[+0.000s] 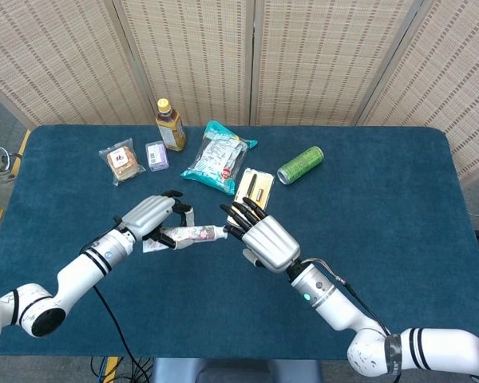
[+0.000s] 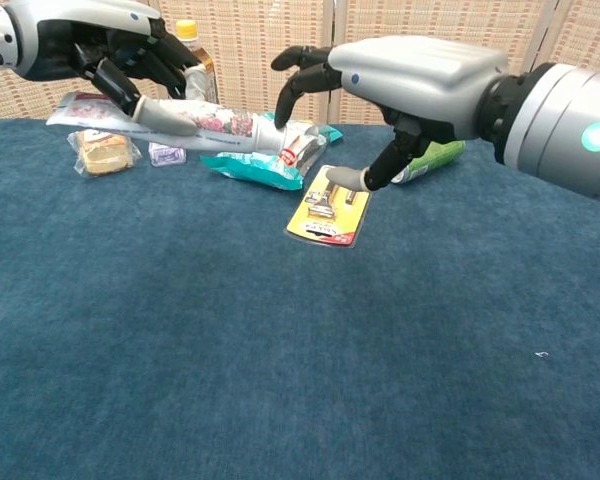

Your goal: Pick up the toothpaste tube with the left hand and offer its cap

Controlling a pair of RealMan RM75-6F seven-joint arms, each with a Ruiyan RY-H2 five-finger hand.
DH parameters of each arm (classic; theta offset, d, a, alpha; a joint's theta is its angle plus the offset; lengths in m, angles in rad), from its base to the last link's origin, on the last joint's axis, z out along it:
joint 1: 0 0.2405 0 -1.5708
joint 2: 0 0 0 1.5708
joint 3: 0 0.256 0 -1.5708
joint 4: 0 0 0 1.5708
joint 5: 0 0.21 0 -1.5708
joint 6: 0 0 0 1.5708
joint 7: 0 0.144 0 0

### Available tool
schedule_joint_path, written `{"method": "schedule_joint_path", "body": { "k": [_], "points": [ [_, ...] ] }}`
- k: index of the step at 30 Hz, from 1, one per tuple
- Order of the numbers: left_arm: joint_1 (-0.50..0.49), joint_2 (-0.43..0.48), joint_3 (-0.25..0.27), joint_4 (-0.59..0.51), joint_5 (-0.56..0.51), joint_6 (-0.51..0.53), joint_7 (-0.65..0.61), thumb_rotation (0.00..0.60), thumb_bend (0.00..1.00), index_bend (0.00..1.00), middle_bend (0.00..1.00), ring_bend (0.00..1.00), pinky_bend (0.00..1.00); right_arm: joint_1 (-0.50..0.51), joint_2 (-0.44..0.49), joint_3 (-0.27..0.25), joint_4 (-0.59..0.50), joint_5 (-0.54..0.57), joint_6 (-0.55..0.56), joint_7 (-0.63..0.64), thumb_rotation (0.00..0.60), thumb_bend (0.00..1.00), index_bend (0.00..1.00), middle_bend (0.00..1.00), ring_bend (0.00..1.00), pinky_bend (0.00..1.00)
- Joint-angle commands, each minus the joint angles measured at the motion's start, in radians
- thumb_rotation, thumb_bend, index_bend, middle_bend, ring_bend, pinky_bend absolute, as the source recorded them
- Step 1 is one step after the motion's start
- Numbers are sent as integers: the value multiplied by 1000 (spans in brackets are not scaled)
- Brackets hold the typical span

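The toothpaste tube (image 1: 188, 235) (image 2: 216, 123) is white with pink print and is held in the air by my left hand (image 1: 148, 216) (image 2: 108, 48), which grips it around its rear half. Its cap end points to the right, towards my right hand (image 1: 268, 240) (image 2: 416, 74), and tilts slightly downward in the chest view. The right hand is open with its fingers spread. Its fingertips (image 1: 233, 212) hover just beside and above the cap end, and I cannot tell whether they touch it.
At the back of the blue table (image 1: 383, 207) lie a brown bottle (image 1: 170, 124), a teal snack bag (image 1: 217, 156), a yellow razor pack (image 1: 255, 188) (image 2: 330, 208), a green can (image 1: 300, 164), a wrapped snack (image 1: 120, 162) and a small purple packet (image 1: 156, 155).
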Motion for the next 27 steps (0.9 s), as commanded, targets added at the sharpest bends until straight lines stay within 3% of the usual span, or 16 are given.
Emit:
{"method": "schedule_joint_path", "body": {
  "k": [1, 27],
  "points": [
    [0, 1, 0, 1, 1, -1, -3, 518, 394, 607, 622, 363, 81, 1, -2, -3, 3, 3, 1, 2, 600, 282, 302, 17, 0, 0],
    [6, 34, -12, -18, 11, -9, -54, 524, 394, 607, 622, 363, 80, 8, -38, -30, 58, 15, 3, 37, 600, 282, 302, 17, 0, 0]
  ]
}}
